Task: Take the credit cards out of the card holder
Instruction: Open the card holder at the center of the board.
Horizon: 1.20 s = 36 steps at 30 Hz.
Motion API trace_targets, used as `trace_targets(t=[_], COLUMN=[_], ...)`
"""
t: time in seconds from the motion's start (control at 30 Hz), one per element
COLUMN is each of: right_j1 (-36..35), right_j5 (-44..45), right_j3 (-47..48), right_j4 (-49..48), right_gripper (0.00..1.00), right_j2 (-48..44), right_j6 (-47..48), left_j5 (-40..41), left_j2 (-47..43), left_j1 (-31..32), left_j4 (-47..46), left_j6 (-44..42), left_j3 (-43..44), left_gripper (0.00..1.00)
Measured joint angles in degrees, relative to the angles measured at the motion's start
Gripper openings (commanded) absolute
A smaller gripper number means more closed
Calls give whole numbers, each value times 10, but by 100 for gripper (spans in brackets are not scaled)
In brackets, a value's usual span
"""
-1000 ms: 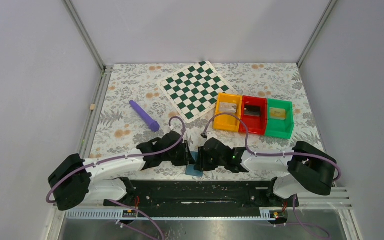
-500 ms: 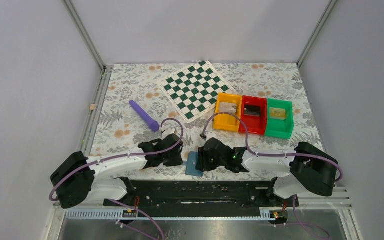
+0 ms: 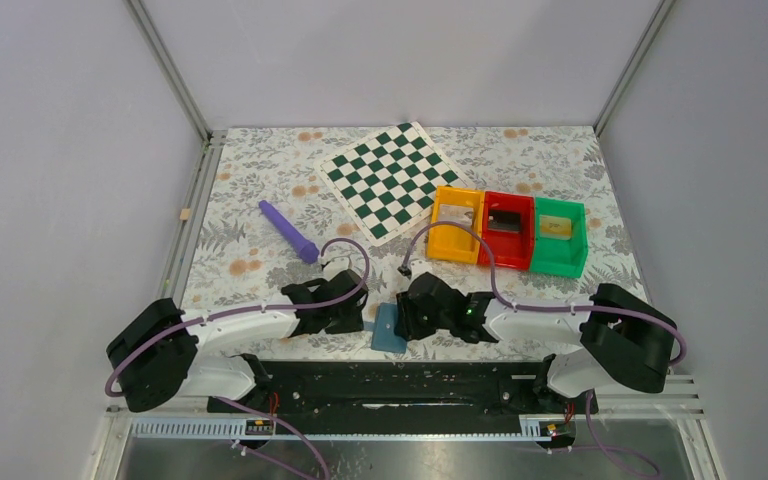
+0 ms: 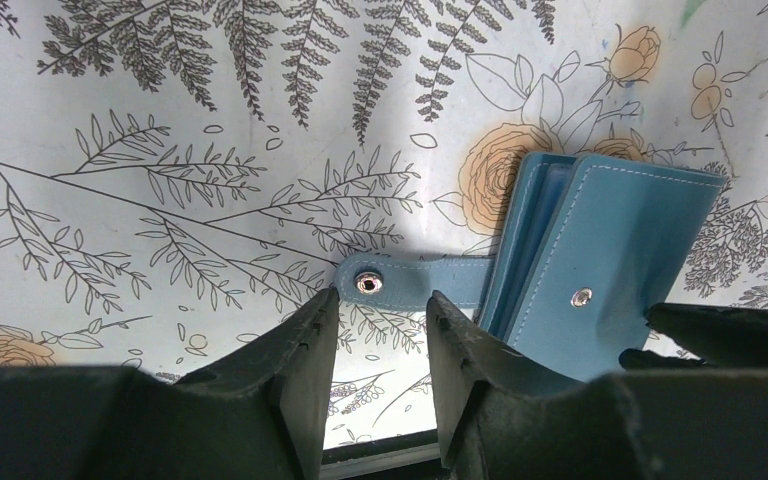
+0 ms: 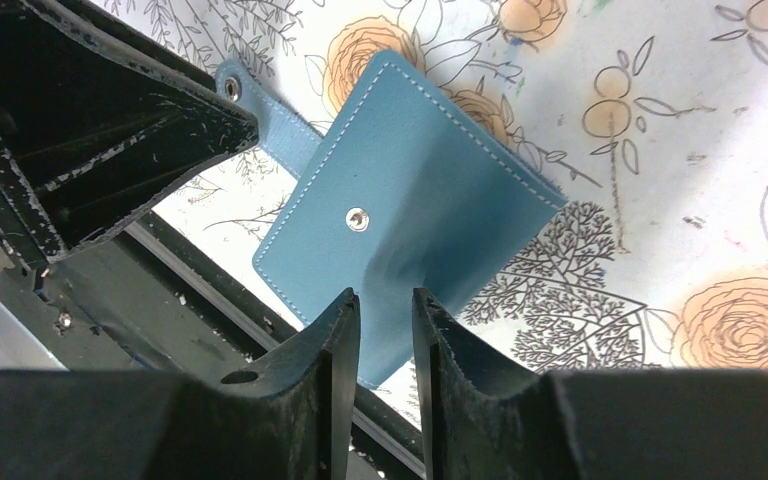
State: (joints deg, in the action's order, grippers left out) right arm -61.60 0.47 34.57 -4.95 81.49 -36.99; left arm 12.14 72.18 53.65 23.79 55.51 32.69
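The card holder (image 3: 388,327), a blue wallet, lies folded at the table's near edge between both arms. In the left wrist view the card holder (image 4: 605,265) has its snap strap (image 4: 400,281) undone and lying flat. My left gripper (image 4: 380,305) is open, its tips just short of that strap, with nothing between them. My right gripper (image 5: 385,300) is part open, its tips at the card holder's edge, not gripping it. A yellow-gold credit card (image 3: 556,227) lies in the green bin (image 3: 558,262). Any cards inside the holder are hidden.
An orange bin (image 3: 457,250) and a red bin (image 3: 505,256) stand beside the green one at the right, each with something flat inside. A green-white chequered board (image 3: 388,178) lies at the back. A purple stick (image 3: 288,231) lies at the left. The black base rail (image 5: 210,330) runs under the holder's near edge.
My left gripper has drawn back to the left, away from the card holder, and its jaws have widened. More of the blue holder now shows. The right gripper has stayed in place.
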Motion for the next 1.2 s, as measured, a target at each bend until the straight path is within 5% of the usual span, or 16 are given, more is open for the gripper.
trace_targets(t=[0.33,0.87,1.2], right_j1=[43,96,114], right_j5=[-6,-51,-62], right_j3=[1,58,103], right_j4=[7,30,40], right_gripper=[33,31,33], right_j2=[0,63,104], right_j6=[65,126,147], left_j5=[2,-63,-123], left_j2=[3,-22,-32], left_j1=[0,-36,-64], left_j4=[0,-96,-161], left_j6=[2,0,6], left_j3=[5,-44,-85], left_gripper=[47,38,4])
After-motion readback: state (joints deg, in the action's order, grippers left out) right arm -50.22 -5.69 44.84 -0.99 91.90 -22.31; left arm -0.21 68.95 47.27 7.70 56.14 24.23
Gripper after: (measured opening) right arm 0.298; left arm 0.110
